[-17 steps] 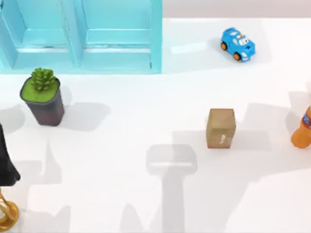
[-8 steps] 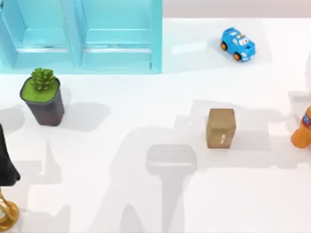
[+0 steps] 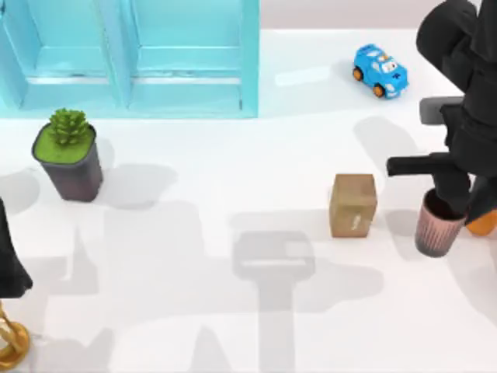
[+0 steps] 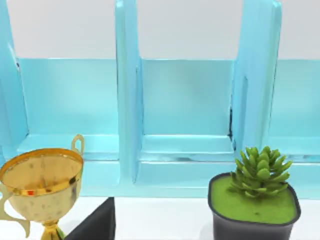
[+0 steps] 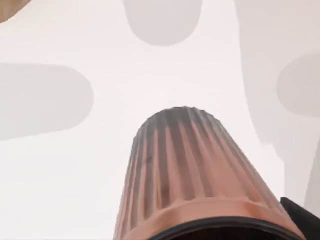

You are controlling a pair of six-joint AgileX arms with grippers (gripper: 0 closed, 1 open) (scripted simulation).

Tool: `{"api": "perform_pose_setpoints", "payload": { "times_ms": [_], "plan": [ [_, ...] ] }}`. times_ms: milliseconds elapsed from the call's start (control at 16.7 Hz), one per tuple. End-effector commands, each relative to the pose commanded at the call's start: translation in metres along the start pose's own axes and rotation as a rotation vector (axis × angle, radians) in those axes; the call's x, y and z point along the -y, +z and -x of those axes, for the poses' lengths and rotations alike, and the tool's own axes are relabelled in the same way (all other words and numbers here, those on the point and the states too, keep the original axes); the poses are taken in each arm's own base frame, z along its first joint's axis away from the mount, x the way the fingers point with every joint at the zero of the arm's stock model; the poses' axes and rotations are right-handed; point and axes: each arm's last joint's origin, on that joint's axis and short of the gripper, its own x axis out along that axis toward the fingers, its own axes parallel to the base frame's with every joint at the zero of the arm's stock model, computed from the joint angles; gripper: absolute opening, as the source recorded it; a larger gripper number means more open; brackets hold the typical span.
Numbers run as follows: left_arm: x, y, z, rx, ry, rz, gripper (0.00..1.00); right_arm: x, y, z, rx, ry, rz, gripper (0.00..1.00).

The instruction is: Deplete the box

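Observation:
The box (image 3: 353, 204), small and tan-brown with a pale mark on its near face, stands upright right of the table's middle. My right arm reaches in from the right edge. Its gripper (image 3: 446, 203) is shut on the rim of a light copper ribbed cup (image 3: 433, 227), which hangs just right of the box without touching it. In the right wrist view the ribbed cup (image 5: 182, 175) appears close up over the white table. My left arm (image 3: 9, 260) is parked at the table's left edge.
A teal shelf unit (image 3: 132, 58) spans the back left. A potted succulent (image 3: 68, 155) stands in front of it, and a gold trophy (image 3: 9, 342) sits at the front left. A blue toy car (image 3: 380, 71) is at the back right. An orange bottle (image 3: 486, 225) peeks out behind my right arm.
My right arm has come in from the right edge carrying the ribbed cup and now covers most of the orange bottle. The box and the other objects have not moved.

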Motion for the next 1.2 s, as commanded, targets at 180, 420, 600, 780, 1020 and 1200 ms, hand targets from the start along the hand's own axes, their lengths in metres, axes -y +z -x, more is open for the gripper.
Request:
{"api": "perform_pose_setpoints", "payload": {
  "times_ms": [180,420,600,780,1020,1200],
  "plan": [
    [0.000,0.000,0.000,0.000,0.000,0.000,1.00,-0.051,-0.033,-0.011,0.051,-0.001,0.001,0.00],
    [0.000,0.000,0.000,0.000,0.000,0.000,1.00,-0.087,-0.066,-0.021,0.096,0.018,0.003,0.00],
    [0.000,0.000,0.000,0.000,0.000,0.000,1.00,-0.091,-0.070,-0.023,0.101,0.021,0.003,0.00],
    [0.000,0.000,0.000,0.000,0.000,0.000,1.00,-0.091,-0.069,-0.024,0.095,0.019,-0.001,0.00],
    [0.000,0.000,0.000,0.000,0.000,0.000,1.00,-0.094,-0.067,-0.043,0.098,0.021,0.001,0.00],
    [0.000,0.000,0.000,0.000,0.000,0.000,1.00,-0.097,-0.066,-0.064,0.103,0.024,0.003,0.00]
  ]
}}
